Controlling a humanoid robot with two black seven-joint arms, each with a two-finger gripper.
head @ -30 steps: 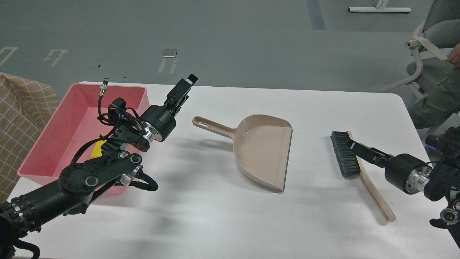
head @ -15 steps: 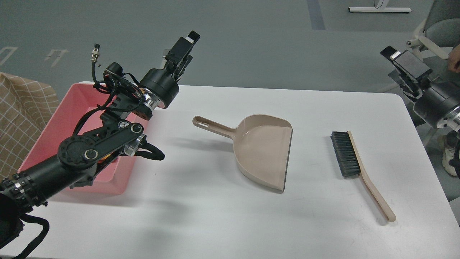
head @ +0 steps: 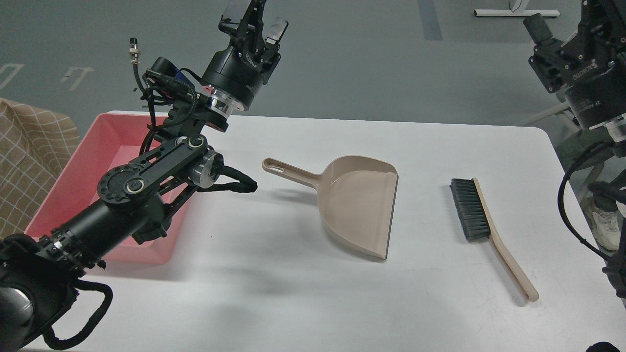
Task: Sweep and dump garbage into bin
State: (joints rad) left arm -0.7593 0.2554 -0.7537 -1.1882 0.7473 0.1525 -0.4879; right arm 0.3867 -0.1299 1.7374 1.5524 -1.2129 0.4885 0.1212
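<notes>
The pink bin sits at the table's left edge, partly behind my left arm. No garbage shows; the bread piece and the yellow piece are hidden or out of view. My left gripper is raised high above the table's far edge, right of the bin, open and empty. My right arm's wrist is raised at the top right, past the table's corner; its fingers run off the top edge. The beige dustpan lies empty mid-table. The brush lies flat to its right, held by nothing.
The white table carries the bin, dustpan and brush. A checked beige cloth is at the far left. A seated person's shoe shows beyond the right edge.
Both arms have risen well above the table. My right gripper let go of the brush, which stays where it lay. My left gripper swung up from beside the bin.
</notes>
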